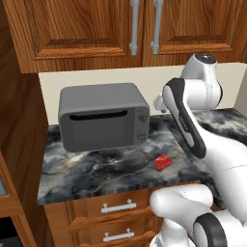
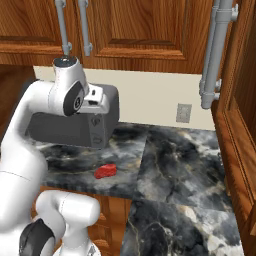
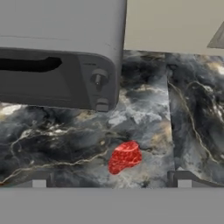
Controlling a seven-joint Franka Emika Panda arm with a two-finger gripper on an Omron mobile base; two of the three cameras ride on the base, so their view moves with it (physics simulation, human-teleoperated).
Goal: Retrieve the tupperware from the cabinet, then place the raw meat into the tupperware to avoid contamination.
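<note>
Fingers (image 3: 183,181) wide apart, nothing btwn them, touching nothing; two dark tips at bottom of hand view, one each side. Gripper (image 3: 111,183) hovering over dark marbled countertop (image 3: 192,113), pointed down at it.

Raw meat (image 3: 124,157) just beyond tips, btwn them in hand view, lying flat on counter, bright red, one lump. Apart from microwave (image 3: 61,52), in front of its right corner, knob side. Same lump near counter front edge in left base view (image 1: 162,162) and right base view (image 2: 105,171).

One microwave (image 1: 103,122), grey, on counter against cream back wall (image 1: 96,77), door shut, two knobs on right panel. Arm (image 1: 185,120) bent over counter right of microwave.

Counter L-shaped, seam btwn two slabs visible in right base view, running on toward right corner (image 2: 185,165). One wall outlet (image 2: 184,113) on back wall.

Cabinet (image 1: 87,29) above microwave, reddish-brown, doors shut, two vertical silver bar handles (image 1: 134,26) side by side at door meeting. Further tall handle (image 2: 215,55) on right side cabinet. Below counter: drawers (image 1: 116,212), two horizontal handles seen.
</note>
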